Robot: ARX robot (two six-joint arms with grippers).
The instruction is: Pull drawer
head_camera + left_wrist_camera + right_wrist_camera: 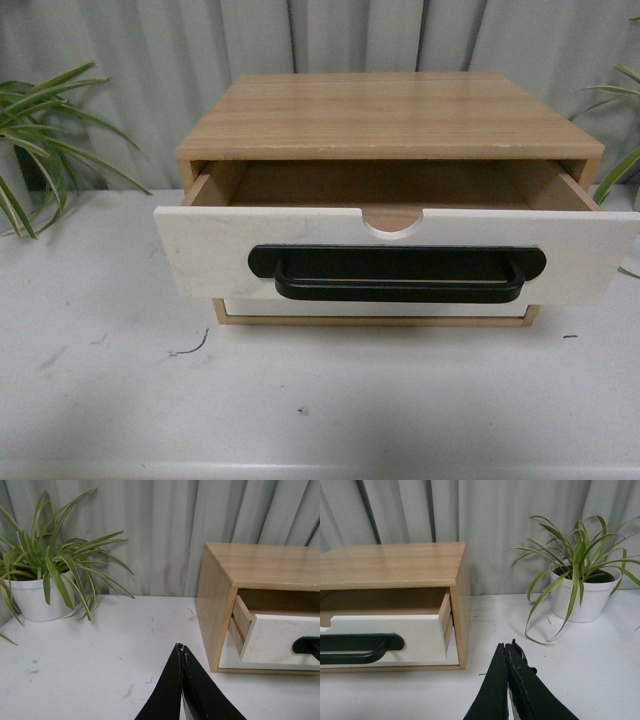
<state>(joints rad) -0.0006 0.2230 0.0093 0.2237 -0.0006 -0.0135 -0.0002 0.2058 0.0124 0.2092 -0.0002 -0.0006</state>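
Observation:
The drawer [220,250] stands pulled out of the wooden cabinet [390,115], its white front showing a semicircular notch and a long black bar handle [397,272]. Its inside looks bare. The drawer [280,640] appears at the side of the left wrist view, and the drawer [395,630] with its handle [360,647] in the right wrist view. My left gripper [181,647] is shut on nothing, over the table left of the cabinet. Over the table right of the cabinet, my right gripper [506,647] is shut and empty. Neither arm shows in the front view.
A plain white lower front [370,308] sits under the open drawer. A potted plant [35,595] in a white pot stands left of the cabinet; another potted plant [580,592] stands to its right. A grey curtain [120,60] hangs behind the white table [320,400].

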